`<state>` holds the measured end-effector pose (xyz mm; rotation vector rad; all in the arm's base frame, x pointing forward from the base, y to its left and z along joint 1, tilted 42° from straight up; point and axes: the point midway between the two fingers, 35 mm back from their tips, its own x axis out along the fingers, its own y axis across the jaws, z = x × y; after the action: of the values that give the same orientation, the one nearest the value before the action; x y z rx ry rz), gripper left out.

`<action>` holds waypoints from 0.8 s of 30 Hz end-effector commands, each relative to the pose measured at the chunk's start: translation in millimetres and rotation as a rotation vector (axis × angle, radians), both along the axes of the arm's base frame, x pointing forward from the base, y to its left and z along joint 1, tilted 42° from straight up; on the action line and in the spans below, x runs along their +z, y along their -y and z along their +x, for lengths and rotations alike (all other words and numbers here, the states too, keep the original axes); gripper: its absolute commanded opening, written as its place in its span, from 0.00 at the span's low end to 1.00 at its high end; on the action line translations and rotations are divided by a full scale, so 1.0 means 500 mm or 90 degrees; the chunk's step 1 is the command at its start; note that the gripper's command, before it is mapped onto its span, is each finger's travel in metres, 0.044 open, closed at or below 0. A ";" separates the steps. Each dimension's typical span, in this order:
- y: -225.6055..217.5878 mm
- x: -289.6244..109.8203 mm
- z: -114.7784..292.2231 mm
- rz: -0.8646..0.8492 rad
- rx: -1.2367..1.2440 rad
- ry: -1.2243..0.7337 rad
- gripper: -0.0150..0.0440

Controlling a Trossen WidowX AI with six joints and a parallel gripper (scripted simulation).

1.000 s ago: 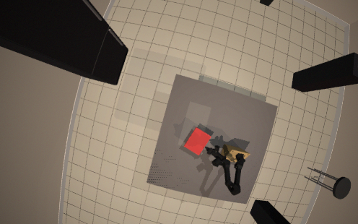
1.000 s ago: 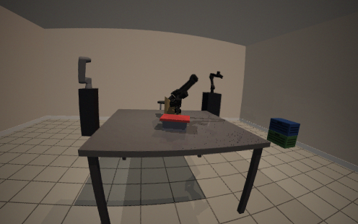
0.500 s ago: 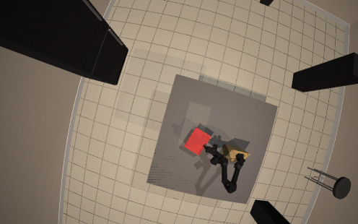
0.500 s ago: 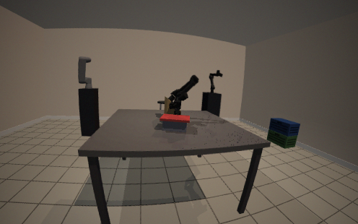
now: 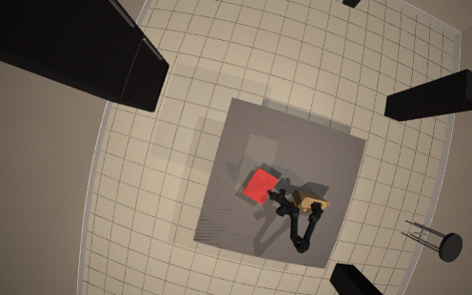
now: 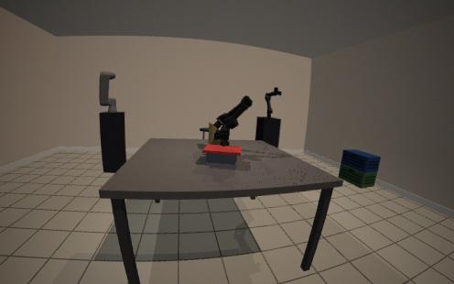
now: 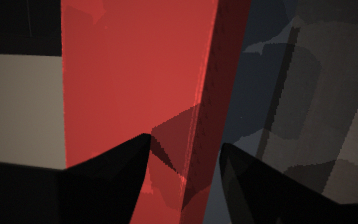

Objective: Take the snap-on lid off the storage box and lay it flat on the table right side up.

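The red lid [image 6: 221,149] sits flat on top of the dark blue-grey storage box [image 6: 221,158], which stands on the grey surface [image 6: 183,176] a little forward of its middle, away from the side where the arm is mounted. From the wrist view the lid's long edge [image 7: 200,100] runs up between the two dark fingers, one over the red top and the other over the box's side and the grey beyond it, so they straddle the lid's rim. The fingers [image 5: 272,193] are partly closed, roughly midway, and from here I cannot tell whether they are touching the rim or gripping it. The black arm [image 5: 301,228] folds up from a tan base block [image 5: 311,200] just beside the box and reaches down over the lid's near edge. Around the surface stand black pedestals [image 6: 112,141], one with a pale arm on it, a stool [image 5: 449,245], and blue and green crates [image 6: 360,168] stacked by the wall.
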<state>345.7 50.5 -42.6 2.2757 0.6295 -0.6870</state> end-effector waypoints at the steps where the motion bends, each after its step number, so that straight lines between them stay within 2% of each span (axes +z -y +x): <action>1: 0.001 0.002 0.005 0.001 -0.004 0.004 0.51; 5: 0.001 0.002 0.005 0.001 -0.004 0.004 0.46; 10: 0.001 0.002 0.005 0.001 -0.004 0.004 0.25; 24: 0.005 0.005 0.002 -0.001 -0.003 0.002 0.25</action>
<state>346.7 49.0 -40.8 2.2788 0.6227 -0.6870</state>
